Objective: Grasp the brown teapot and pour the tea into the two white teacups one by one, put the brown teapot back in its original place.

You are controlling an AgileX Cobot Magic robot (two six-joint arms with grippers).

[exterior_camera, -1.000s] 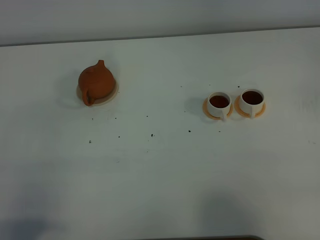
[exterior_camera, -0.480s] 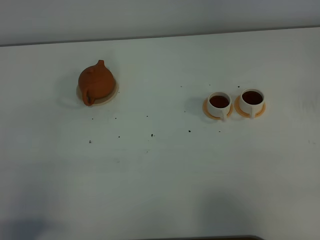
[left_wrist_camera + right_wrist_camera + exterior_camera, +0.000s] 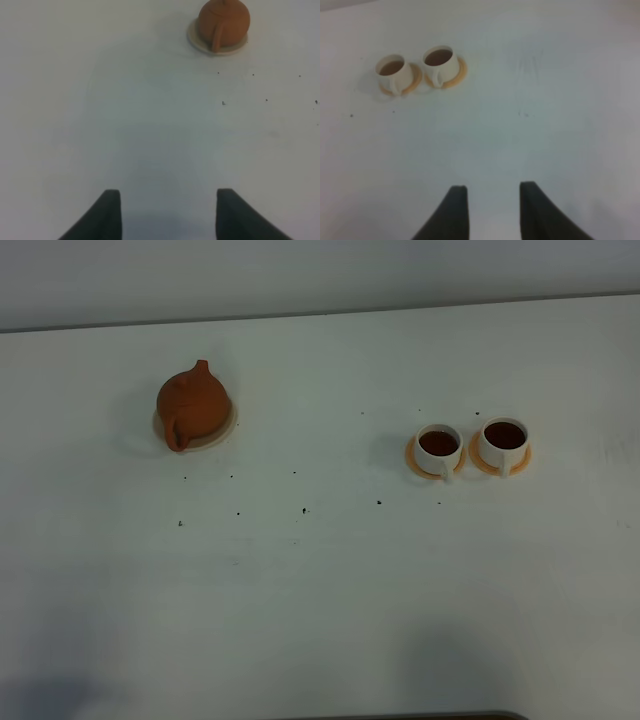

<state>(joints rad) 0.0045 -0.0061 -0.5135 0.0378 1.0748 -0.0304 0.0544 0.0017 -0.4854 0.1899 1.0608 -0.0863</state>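
We note brown teapot (image 3: 223, 22) on coaster (image 3: 196, 41), well ahead of left pincer (image 3: 169, 212); both pincers apart, empty; teacups (image 3: 438, 448) filled.

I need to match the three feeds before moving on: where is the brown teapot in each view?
Exterior high: brown teapot upper left, sitting on its beige coaster.
Left wrist: teapot near the top, right of centre, handle toward the camera.
Right wrist: not in it; only the two white teacups show.
Shared landmark: the beige coaster, in both teapot views.
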